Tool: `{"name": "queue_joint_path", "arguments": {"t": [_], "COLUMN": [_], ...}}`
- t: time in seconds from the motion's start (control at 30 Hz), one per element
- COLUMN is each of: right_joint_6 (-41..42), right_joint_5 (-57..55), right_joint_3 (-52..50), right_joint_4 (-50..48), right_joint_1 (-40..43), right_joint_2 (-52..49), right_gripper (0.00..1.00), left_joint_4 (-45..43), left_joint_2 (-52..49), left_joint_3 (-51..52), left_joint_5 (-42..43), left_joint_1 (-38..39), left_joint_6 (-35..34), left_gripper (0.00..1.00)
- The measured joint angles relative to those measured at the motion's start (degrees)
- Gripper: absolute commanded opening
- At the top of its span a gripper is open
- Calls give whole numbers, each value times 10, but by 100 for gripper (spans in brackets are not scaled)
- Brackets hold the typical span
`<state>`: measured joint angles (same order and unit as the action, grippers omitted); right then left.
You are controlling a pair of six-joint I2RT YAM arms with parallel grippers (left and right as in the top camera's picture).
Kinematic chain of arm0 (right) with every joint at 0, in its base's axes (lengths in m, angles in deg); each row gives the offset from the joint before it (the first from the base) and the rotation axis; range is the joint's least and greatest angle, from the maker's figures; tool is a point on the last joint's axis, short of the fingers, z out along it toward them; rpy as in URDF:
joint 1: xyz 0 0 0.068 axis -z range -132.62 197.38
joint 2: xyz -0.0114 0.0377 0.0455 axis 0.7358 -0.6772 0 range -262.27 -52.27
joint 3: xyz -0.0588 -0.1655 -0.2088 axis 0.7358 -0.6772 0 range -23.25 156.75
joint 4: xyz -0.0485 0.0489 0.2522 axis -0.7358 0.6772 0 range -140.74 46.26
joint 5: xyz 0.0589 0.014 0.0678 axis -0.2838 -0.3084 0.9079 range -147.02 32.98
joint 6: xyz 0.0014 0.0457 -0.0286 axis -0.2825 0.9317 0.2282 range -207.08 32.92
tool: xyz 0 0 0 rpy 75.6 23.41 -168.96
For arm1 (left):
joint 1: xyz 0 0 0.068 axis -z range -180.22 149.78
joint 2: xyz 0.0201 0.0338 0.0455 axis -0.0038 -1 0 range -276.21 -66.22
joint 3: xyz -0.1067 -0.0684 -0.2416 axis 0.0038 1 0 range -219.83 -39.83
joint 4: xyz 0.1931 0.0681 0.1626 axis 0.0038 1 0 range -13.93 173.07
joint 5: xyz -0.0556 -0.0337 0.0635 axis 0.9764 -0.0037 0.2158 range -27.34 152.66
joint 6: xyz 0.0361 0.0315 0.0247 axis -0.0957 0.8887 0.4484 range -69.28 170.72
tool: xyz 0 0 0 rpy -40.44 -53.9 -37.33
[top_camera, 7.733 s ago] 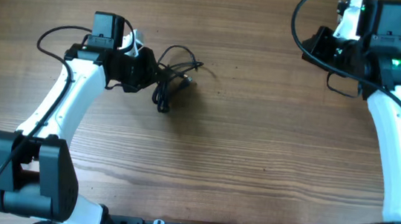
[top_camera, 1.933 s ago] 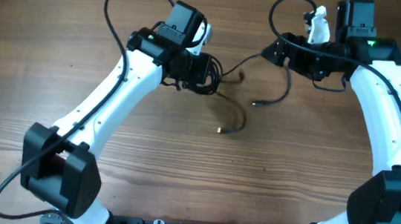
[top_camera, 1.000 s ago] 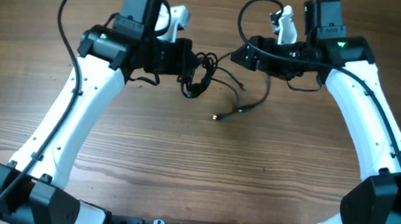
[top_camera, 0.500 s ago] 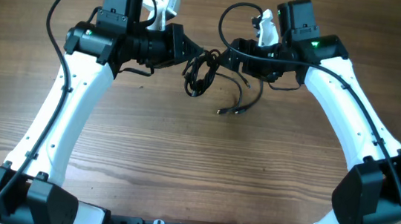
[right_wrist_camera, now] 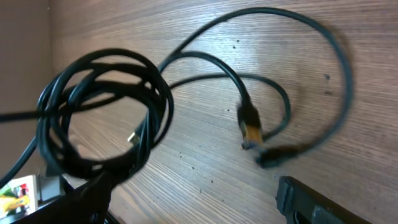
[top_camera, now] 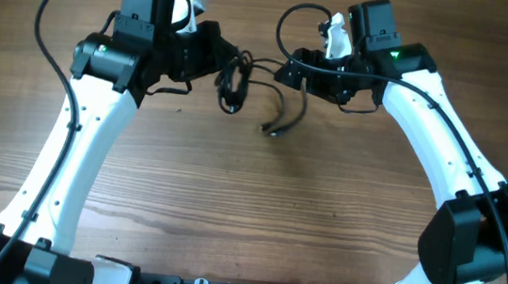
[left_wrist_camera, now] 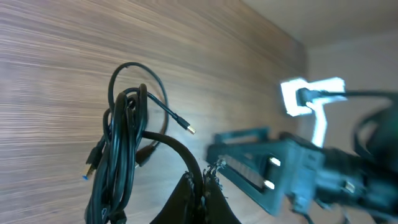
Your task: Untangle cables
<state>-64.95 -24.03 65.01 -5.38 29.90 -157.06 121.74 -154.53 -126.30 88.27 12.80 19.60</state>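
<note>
One cables [left_wrist_camera: 120, 155] tangle pinched in left claw [left_wrist_camera: 202, 185].

**No legible writing**

No word, number or brand can be read on the cables [top_camera: 232, 81] or the worktop [top_camera: 255, 218]. A small white label [right_wrist_camera: 15, 190] with coloured marks sits at the lower left edge of the right wrist view, too blurred to read.

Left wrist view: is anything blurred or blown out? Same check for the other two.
Left wrist: cables sharp, right arm behind them soft, its white part blown out. Right wrist: cables blurred, gold-tipped plug slightly soft, own fingers dark and defocused at the bottom edge. Overhead: even light, sharp, no glare on the table.
</note>
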Motion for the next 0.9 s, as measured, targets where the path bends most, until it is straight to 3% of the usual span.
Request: {"name": "queue_joint_path", "arguments": {"t": [0.13,0.3,0.37,0.6,0.9], "right_joint_6": [-32,-42,-34,54,204], "right_joint_5": [18,32,34,34,45], "right_joint_3": [0,0,0,0,0], "right_joint_4": [-14,-45,-58,-113,-174], "right_joint_1": [0,-14,-25,-63,-109], "right_joint_2": [0,0,0,0,-41], "right_gripper": [88,87,82,78,73], "left_joint_4": [10,4,-1,-10,-13], "left_joint_2": [0,13,24,56,56], "left_joint_3": [0,0,0,0,0], "left_joint_5": [-63,-83,-85,-88,-88], "left_joint_1": [11,12,12,-8,-8], "left_joint_6": [-14,-18,-21,-72,-89], "left_gripper": [4,4,4,4,4]}}
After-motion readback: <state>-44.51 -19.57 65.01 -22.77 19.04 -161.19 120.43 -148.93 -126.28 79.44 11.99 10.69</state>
